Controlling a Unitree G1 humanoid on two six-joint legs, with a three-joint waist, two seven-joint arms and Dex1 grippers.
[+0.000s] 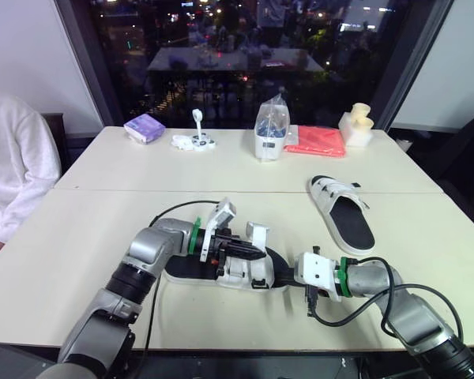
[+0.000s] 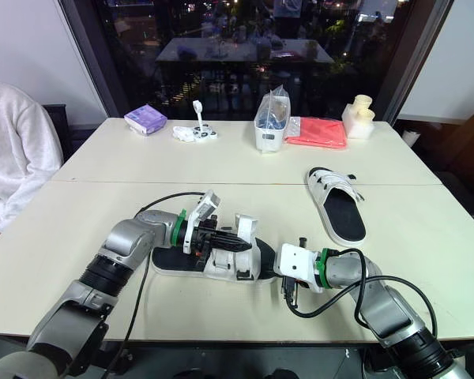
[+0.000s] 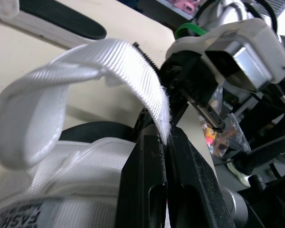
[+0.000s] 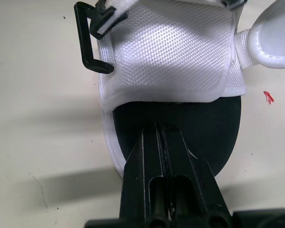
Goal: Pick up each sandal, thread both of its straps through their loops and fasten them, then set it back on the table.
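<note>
Left wrist view: left pincer [image 3: 164, 137] clamped tight on white strap [image 3: 133, 61] of near sandal [image 1: 238, 274], at worktop's [image 1: 79, 237] 6 o'clock. Right pincer [image 4: 161, 130] closed, tips on sole. Advice: steer strap tip squarely into black loop [image 4: 92, 42]; pin sole flat.

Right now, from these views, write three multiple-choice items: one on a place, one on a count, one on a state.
1. Where does the far sandal lie?
A. on the table, toward the robot's right
B. on the floor
C. on a chair

2. How many sandals are on the table?
A. one
B. two
C. four

3. What are the left gripper fingers doing?
A. hanging open
B. pinching a white strap
C. holding a bottle

Answers:
1. A: it lies flat on the tabletop's right side.
2. B: there is the far one plus the near sandal.
3. B: the left wrist view shows them closed on the strap.
</note>
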